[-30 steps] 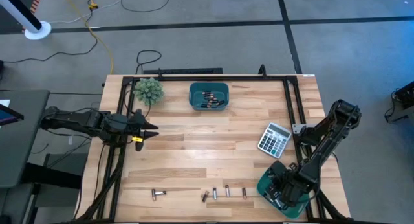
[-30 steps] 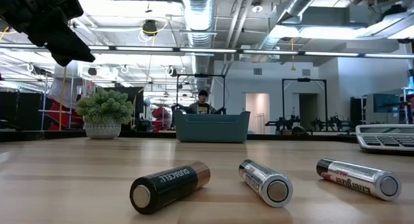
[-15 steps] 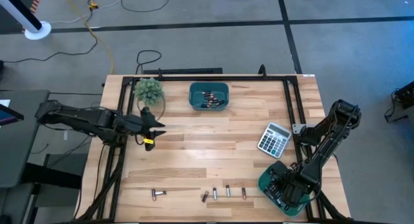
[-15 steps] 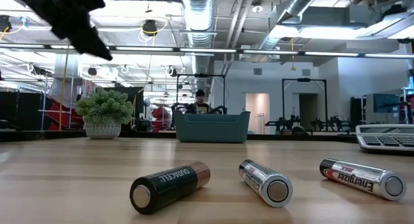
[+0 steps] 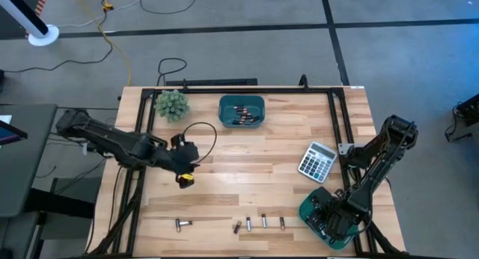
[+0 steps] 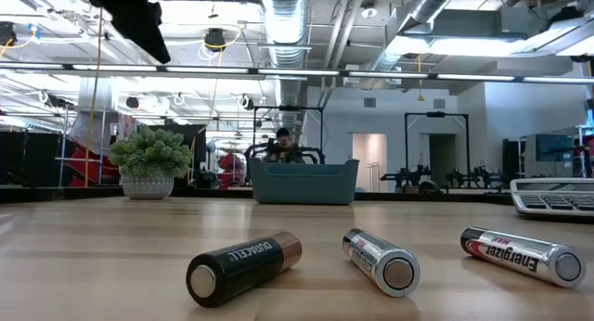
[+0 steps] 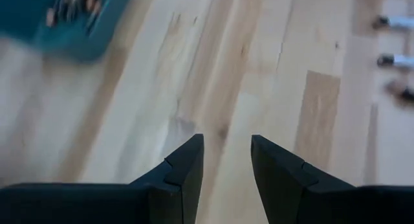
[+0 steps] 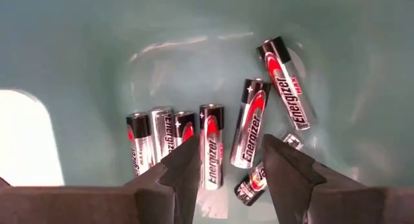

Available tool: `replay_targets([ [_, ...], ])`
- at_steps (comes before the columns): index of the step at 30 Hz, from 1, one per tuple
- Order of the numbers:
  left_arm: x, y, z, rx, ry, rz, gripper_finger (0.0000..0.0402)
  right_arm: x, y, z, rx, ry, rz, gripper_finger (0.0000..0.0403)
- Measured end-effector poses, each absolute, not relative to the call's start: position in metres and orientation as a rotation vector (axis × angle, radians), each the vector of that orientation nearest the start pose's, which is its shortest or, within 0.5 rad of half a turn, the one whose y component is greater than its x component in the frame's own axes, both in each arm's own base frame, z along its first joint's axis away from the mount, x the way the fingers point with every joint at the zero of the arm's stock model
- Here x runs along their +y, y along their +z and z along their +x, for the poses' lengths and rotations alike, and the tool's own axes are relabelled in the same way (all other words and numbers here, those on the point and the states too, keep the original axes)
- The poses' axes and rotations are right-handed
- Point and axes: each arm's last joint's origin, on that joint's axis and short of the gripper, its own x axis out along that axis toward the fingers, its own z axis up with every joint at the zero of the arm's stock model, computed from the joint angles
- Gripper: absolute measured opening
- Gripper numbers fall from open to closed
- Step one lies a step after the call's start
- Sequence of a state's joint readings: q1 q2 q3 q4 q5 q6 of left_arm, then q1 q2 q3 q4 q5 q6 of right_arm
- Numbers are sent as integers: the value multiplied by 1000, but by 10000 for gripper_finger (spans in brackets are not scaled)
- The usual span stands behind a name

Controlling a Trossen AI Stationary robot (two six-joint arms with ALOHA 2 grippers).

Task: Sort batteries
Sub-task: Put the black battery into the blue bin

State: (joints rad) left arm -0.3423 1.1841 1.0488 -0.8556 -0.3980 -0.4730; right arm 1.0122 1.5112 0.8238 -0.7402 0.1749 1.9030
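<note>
Table (image 5: 247, 177) is pale butcher-block style wood, planks in slightly different tones, with a thin black frame running round the edges. Closest to the low camera, three loose batteries (image 6: 380, 260) lie on their sides on the wood: smooth little cylinders, one black with a copper end, two silvery with red and black labels. From above they're part of a row of four loose cells (image 5: 263, 222) along the 6 o'clock edge, two more sitting apart toward 7 o'clock.

At about 5 o'clock the right gripper (image 8: 224, 162) hangs just over a teal bin (image 5: 308, 210), fingers parted with nothing between them. That bin's inside is smooth glossy plastic and holds a small pile of silver-and-red batteries (a few lined up side by side, a couple angled off).

Moving up the table, the left gripper (image 5: 185, 177) is over bare wood left of centre, around 9 o'clock, with a yellow bit at its tip. Its dark wedge-shaped fingers (image 7: 183, 174) stand apart and empty. A thin black cable loops off the arm just behind it.

The grey-white calculator (image 5: 317, 162) sits around 3 o'clock, tilted.

At 12 o'clock there's a second teal bin (image 5: 242, 111), rounded rectangle, more batteries inside. Left of it, around 11, a small bushy green plant (image 6: 149, 150) in a pale textured pot.

Beyond the table: grey floor with dark lines, a yellow cord, and in the low view an open industrial room with silver ducting overhead and a person (image 6: 281, 143) way back behind the far bin.
</note>
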Motion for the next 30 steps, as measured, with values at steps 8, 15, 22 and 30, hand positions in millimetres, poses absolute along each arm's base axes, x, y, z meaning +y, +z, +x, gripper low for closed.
replay_targets([
  [8, -67, 286, 218, 1024, 541, -363, 125, 207, 163, 136, 1255, -570, 800, 178],
  [15, -70, 279, 216, 1112, 577, -432, 125, 211, 178, 137, 1246, -567, 924, 177],
  [22, -68, 278, 209, 1145, 671, -476, 125, 212, 225, 138, 1237, -574, 971, 177],
  [30, -92, 277, 197, 1099, 757, -637, 125, 197, 272, 131, 1168, -705, 768, 177],
])
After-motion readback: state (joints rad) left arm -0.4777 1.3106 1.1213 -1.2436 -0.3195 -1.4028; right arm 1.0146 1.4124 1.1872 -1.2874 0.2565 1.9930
